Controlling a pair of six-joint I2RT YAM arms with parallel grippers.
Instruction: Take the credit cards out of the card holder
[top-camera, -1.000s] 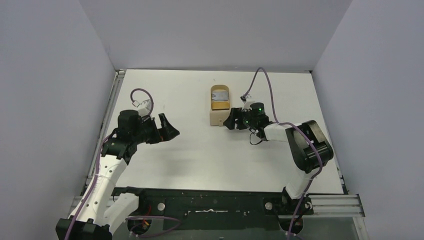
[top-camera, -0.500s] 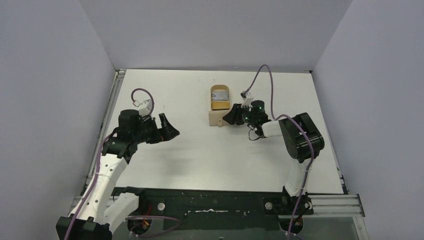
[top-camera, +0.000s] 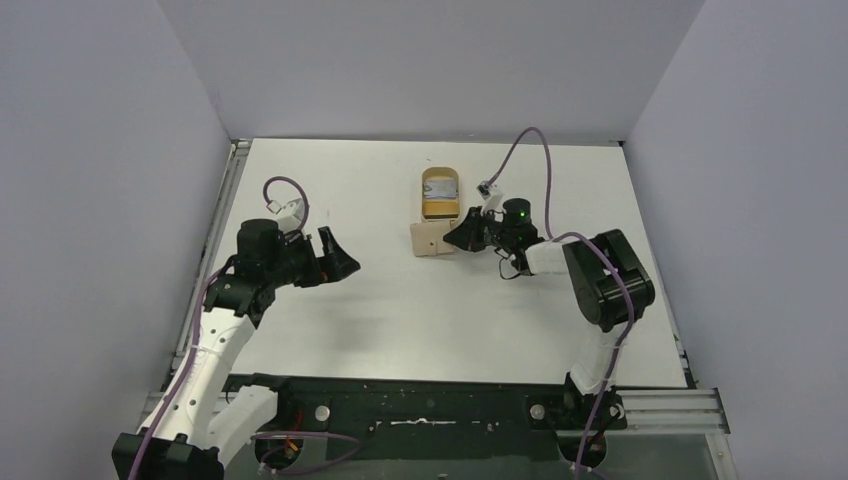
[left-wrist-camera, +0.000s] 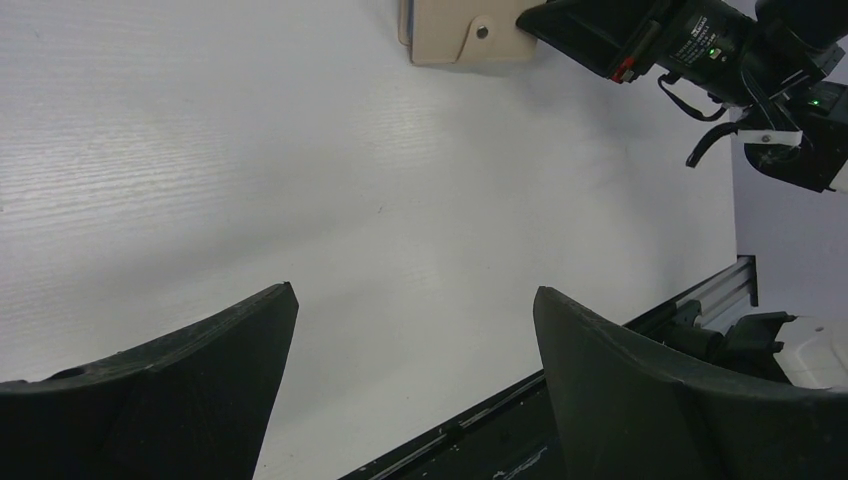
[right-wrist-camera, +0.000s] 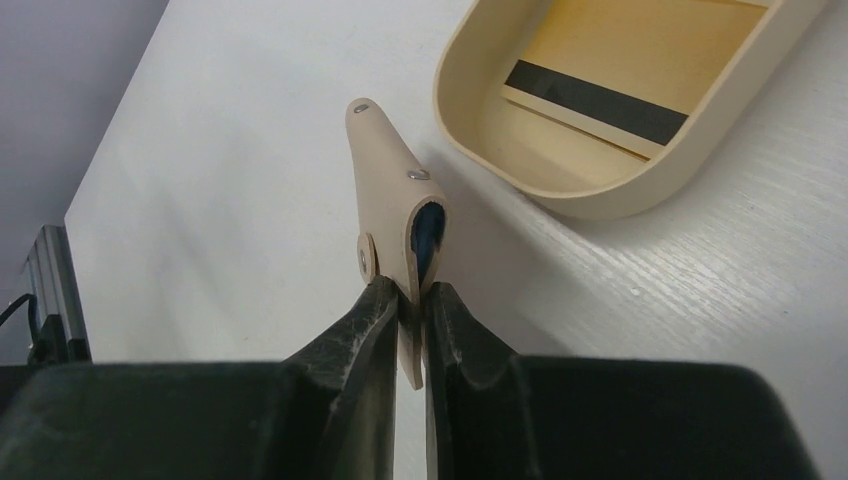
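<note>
The beige card holder (top-camera: 430, 240) lies mid-table; in the right wrist view it (right-wrist-camera: 392, 190) stands on edge, a blue card (right-wrist-camera: 430, 232) peeking out between its panels. My right gripper (right-wrist-camera: 412, 300) is shut on the holder's near edge, fingers pinching both panels; from above this gripper (top-camera: 458, 236) sits at the holder's right side. A tan card with a black stripe (right-wrist-camera: 600, 75) lies inside the oval dish. My left gripper (top-camera: 338, 255) hangs open and empty over bare table at the left; its view shows the holder (left-wrist-camera: 460, 30) far ahead.
An oval tan dish (top-camera: 440, 195) with a raised rim sits just behind the holder, its wall (right-wrist-camera: 590, 200) close to the holder's right. Grey walls enclose the table on three sides. A metal rail (top-camera: 215, 235) runs along the left edge.
My right gripper moved in and closed onto the card holder's right edge. The holder shifted slightly left and turned a little. The left arm stayed put.
</note>
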